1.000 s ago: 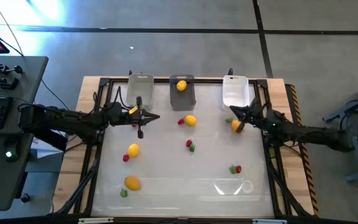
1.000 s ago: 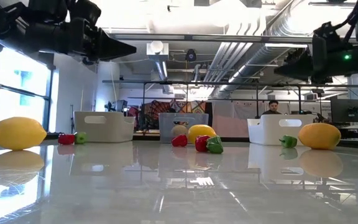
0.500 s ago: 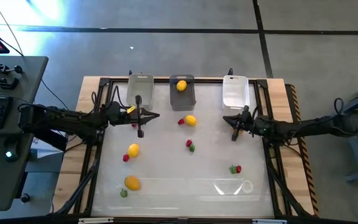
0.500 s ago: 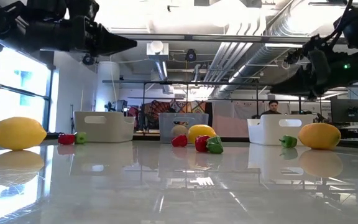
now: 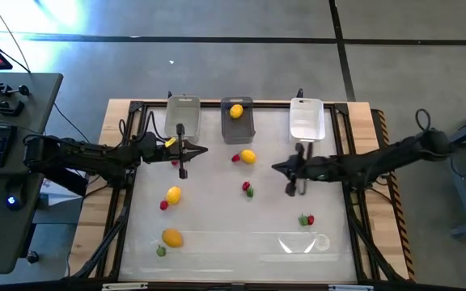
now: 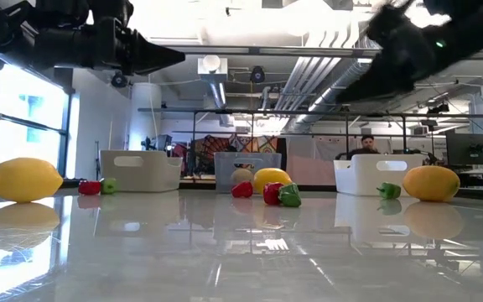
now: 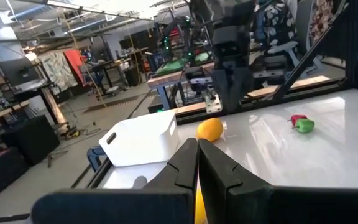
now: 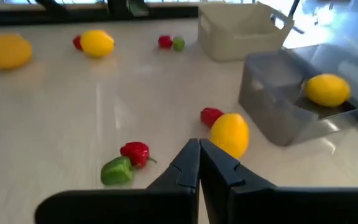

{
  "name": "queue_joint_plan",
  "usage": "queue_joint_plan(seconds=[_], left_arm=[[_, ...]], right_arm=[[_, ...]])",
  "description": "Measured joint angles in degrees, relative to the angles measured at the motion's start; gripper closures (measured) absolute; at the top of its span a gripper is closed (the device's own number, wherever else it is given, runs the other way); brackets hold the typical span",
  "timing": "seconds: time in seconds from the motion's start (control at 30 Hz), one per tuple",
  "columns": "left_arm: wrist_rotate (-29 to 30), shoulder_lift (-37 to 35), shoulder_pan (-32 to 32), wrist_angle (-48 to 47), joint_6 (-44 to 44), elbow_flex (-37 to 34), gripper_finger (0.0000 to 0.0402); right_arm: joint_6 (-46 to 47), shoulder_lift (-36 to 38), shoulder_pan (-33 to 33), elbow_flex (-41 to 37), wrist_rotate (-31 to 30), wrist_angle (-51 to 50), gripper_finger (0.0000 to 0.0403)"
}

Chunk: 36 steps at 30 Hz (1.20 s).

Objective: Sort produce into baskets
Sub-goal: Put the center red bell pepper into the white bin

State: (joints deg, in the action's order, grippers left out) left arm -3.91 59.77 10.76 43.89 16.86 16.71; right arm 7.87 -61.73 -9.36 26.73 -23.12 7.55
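Three baskets stand along the far edge: clear [image 5: 183, 117], dark grey [image 5: 237, 123] holding a lemon [image 5: 235, 111], and white [image 5: 307, 120]. Loose produce lies on the table: a lemon [image 5: 248, 157] beside a red berry [image 5: 235, 158], a red and green pair [image 5: 248, 190], and an orange fruit [image 7: 210, 129] near the white basket, hidden under my right arm in the high view. My left gripper [image 5: 205, 150] is shut and empty, hovering in front of the clear basket. My right gripper [image 5: 277, 167] is shut and empty, in the air right of the middle lemon.
More produce lies nearer: a lemon [image 5: 173, 195] with a red bit [image 5: 164, 205], an orange fruit [image 5: 172, 238] with a green bit [image 5: 161, 251], and a red and green pair [image 5: 306, 219]. A person sits in the room beyond the table [image 6: 366, 147].
My right gripper has gone from the orange fruit by the white basket toward the table's left edge and a little nearer, staying above the table. The orange fruit has stayed on the table where it was.
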Motion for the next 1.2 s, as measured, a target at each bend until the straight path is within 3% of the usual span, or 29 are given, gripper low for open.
queue_joint_plan(seconds=[0.13,0.3,0.7,0.87,1.2], left_arm=[[0.6,0.0,0.1,0.0,2.2,0.0,0.0402],[4.2,0.0,0.1,0.1,3.3,0.0,0.0401],[6.1,0.0,0.1,0.1,4.3,0.0,0.0402],[6.1,0.0,0.1,0.1,4.2,0.0,0.0402],[6.2,0.0,0.1,-0.7,3.3,0.0,0.0402]], right_arm=[[2.6,-9.4,-1.5,7.9,-0.4,-6.2,0.0372],[6.0,-19.4,-2.4,15.4,-0.4,-10.8,0.0306],[14.2,-36.5,-2.3,24.7,-0.3,-12.1,0.0158],[14.3,-40.6,-2.3,27.3,-0.3,-12.0,0.0132],[16.7,-45.1,-1.7,28.9,0.8,-11.6,0.0132]])
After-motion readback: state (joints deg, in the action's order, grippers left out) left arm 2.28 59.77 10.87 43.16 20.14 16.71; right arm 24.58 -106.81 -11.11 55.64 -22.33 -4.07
